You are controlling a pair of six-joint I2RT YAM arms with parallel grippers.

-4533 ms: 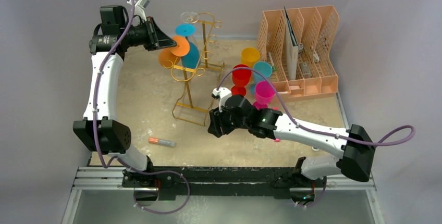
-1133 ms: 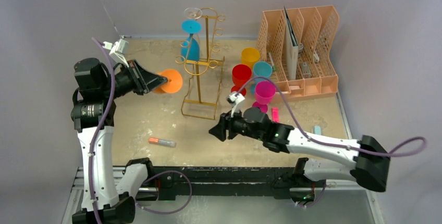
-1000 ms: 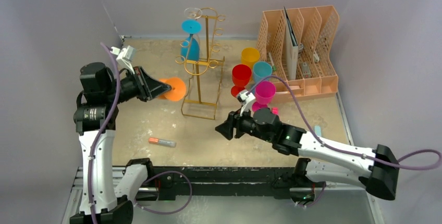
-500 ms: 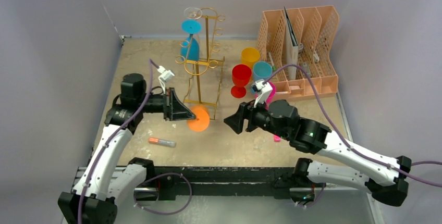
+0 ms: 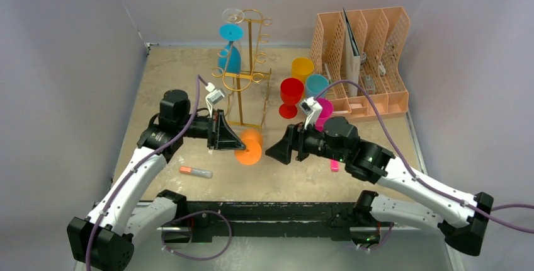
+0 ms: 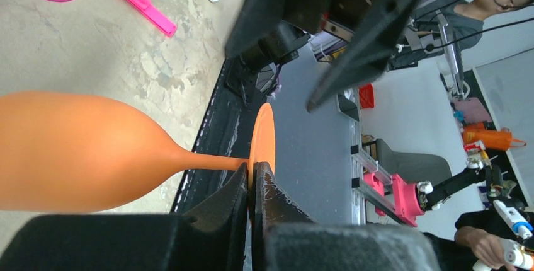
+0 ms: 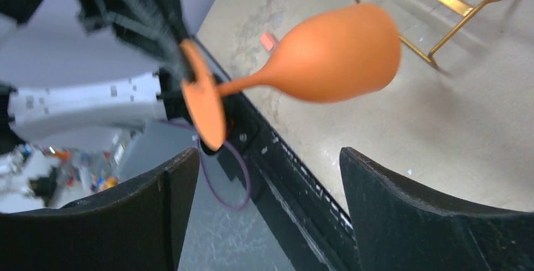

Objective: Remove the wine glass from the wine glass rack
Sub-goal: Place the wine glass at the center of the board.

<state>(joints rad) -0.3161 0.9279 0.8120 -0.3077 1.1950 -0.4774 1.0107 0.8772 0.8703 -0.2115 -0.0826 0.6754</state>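
Orange matte-plastic wine glass is hanging upside down in the air, clear of the tall gold wire rack, low over the sandy bench. Your left hand is pinching only the thin, slick foot disc. The heavy rounded bowl is levering on that edge grip and risks slipping out. Your right hand is waiting spread wide, just beside it.

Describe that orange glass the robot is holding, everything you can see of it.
The orange wine glass looks like opaque plastic: a rounded bowl, a thin stem and a flat round foot. It is held upside down over the table, near the gold rack but clear of it. The left hand pinches the foot's edge; nothing else touches it. The open right hand faces it, apart.
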